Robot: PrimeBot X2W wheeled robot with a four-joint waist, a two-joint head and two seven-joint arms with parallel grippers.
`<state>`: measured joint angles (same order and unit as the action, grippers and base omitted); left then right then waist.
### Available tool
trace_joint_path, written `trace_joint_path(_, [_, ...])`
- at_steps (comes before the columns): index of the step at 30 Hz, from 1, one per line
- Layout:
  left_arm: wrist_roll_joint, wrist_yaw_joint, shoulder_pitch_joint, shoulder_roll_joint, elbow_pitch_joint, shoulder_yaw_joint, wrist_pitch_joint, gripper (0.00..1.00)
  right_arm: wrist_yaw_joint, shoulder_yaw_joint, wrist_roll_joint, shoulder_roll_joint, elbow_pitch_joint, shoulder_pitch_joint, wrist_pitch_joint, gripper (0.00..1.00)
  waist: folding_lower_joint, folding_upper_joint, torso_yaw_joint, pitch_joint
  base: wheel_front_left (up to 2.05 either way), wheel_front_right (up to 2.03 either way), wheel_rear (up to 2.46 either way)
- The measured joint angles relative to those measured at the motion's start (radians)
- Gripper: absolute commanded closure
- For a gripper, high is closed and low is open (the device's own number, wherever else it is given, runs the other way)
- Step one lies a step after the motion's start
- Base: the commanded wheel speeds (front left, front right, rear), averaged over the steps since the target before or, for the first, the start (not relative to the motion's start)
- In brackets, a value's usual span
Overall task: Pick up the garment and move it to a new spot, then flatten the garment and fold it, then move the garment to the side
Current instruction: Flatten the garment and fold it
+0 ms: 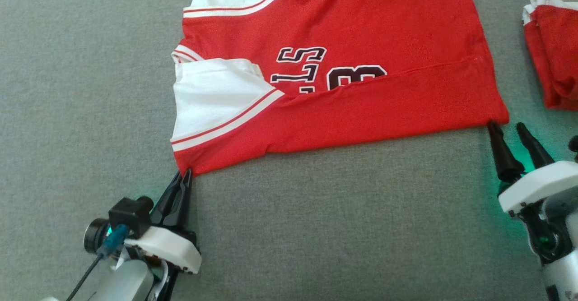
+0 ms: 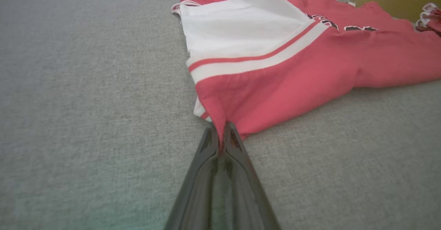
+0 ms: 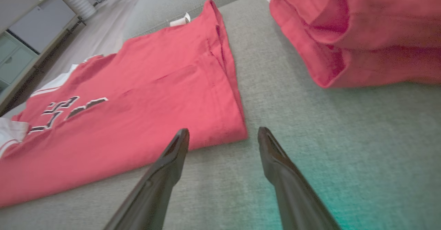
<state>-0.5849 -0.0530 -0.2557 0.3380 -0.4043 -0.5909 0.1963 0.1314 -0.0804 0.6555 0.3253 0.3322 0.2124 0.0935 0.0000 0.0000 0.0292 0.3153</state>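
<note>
A red jersey [image 1: 361, 93] with white sleeves and dark lettering lies spread on the grey surface, its near edge folded over the lettering. My left gripper [image 1: 186, 173] is shut on the jersey's near left corner [image 2: 220, 126], which is pinched between its fingers. My right gripper [image 1: 506, 126] stands open at the jersey's near right corner [image 3: 237, 133], one fingertip touching the hem, nothing between the fingers. In the right wrist view the jersey [image 3: 137, 119] lies flat ahead and to the left of the gripper [image 3: 223, 130].
A second red garment [image 1: 553, 53] lies bunched at the right edge, also seen close by in the right wrist view [image 3: 361, 40]. Grey fabric surface [image 1: 316, 229] stretches in front. Cabinets and floor [image 3: 31, 33] lie beyond the surface's far side.
</note>
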Motion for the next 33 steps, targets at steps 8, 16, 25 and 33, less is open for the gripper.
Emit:
trace_joint_path(8, [0.02,-0.004,-0.005,0.011,0.006,-0.011,0.007,1.0,0.0,0.056,-0.065,-0.023,0.095,0.027,0.001,0.0,0.0,0.0,0.019,0.005,0.0,0.0,0.0])
trace_joint_path(16, [0.023,-0.005,-0.009,0.019,0.008,-0.02,0.012,1.0,0.0,0.038,-0.079,-0.03,0.142,0.092,0.012,0.41,0.0,0.0,0.019,0.009,0.0,0.0,0.0])
trace_joint_path(25, [0.023,-0.005,-0.016,0.03,0.005,-0.023,0.016,1.0,0.0,0.01,-0.059,-0.024,0.168,0.103,0.002,1.0,0.0,0.0,0.025,-0.011,0.0,0.0,0.0])
trace_joint_path(33, [0.016,-0.021,0.033,0.053,0.048,-0.02,0.025,1.0,0.0,-0.001,-0.022,0.002,0.106,-0.007,-0.009,1.0,0.0,0.0,0.014,-0.059,0.0,0.0,0.0])
